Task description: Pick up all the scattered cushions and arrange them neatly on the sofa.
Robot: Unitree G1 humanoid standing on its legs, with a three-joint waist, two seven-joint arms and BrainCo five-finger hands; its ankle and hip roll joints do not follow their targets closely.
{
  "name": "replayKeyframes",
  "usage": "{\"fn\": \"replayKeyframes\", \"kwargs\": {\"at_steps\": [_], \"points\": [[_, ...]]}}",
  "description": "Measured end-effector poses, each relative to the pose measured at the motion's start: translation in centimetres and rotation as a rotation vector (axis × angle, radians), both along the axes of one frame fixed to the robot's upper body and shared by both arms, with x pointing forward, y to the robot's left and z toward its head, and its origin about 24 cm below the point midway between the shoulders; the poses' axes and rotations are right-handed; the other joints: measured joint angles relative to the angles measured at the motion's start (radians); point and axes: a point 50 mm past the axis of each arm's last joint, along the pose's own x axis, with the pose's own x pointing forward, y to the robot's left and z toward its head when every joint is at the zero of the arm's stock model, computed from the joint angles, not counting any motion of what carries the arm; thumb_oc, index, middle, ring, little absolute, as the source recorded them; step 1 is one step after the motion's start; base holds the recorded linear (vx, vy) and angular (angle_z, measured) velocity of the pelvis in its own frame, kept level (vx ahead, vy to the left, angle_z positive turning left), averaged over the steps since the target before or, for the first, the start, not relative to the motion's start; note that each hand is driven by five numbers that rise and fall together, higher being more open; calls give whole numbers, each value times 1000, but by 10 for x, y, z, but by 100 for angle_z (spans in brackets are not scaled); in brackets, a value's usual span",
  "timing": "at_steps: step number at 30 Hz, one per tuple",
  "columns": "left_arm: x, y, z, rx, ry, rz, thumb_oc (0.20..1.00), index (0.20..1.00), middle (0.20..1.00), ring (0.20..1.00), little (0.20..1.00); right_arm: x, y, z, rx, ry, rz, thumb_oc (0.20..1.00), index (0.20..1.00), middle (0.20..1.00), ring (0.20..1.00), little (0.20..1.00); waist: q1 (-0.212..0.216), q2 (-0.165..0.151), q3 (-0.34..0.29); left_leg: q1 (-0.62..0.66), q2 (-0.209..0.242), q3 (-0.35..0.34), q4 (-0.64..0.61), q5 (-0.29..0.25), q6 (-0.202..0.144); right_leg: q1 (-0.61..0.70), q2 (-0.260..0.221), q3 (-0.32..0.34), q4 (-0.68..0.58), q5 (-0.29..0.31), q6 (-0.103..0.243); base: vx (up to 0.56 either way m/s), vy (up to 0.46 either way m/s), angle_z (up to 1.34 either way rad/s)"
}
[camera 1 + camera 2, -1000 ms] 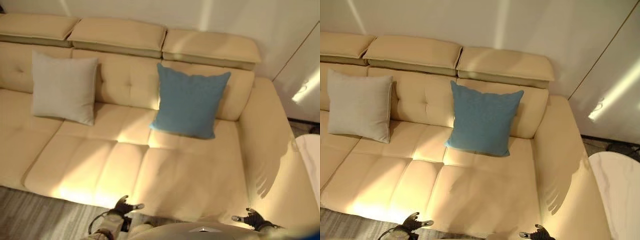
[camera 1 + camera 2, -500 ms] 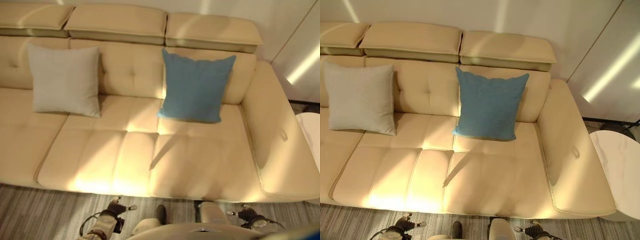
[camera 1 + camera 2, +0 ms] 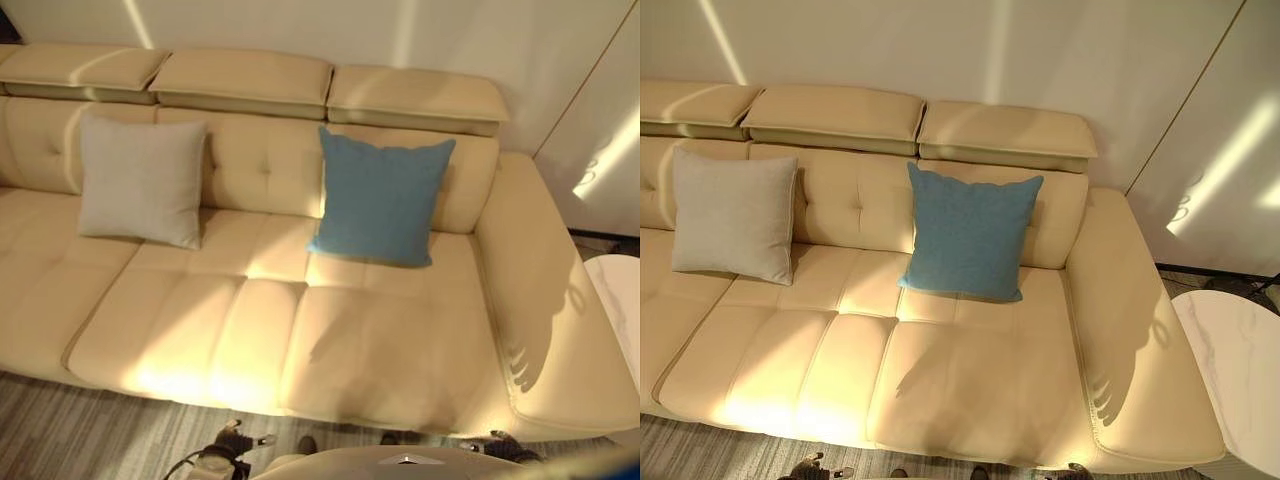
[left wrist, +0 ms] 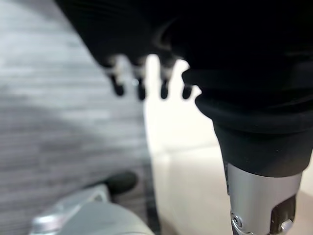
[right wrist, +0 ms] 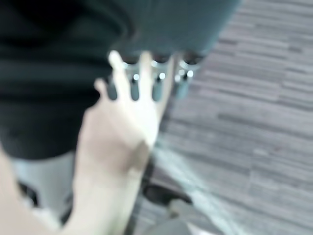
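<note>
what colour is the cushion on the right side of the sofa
Blue: the cushion leaning on the cream sofa backrest, best seen in the left eye view.

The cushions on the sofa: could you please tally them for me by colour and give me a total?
Grey cushion: 1
Blue cushion: 1
Total: 2, both leaning upright against the backrest of the sofa.

No legible text, label or number anywhere (sofa (image 3: 300, 330) and cushions plain)
</note>
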Motion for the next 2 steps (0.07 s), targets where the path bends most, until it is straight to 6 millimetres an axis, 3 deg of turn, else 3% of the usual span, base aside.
{"fn": "replayKeyframes", "kwargs": {"at_steps": [2], "points": [[0, 0, 0, 0, 1, 0, 1000, 1000, 1000, 1000, 1000, 1, 0, 0, -2, -3, 0, 1000, 1000, 1000, 1000, 1000, 0, 0, -4, 1, -1, -3, 0, 0, 0, 2, 0, -2, 0, 1, -1, 9, -10, 4]]}}
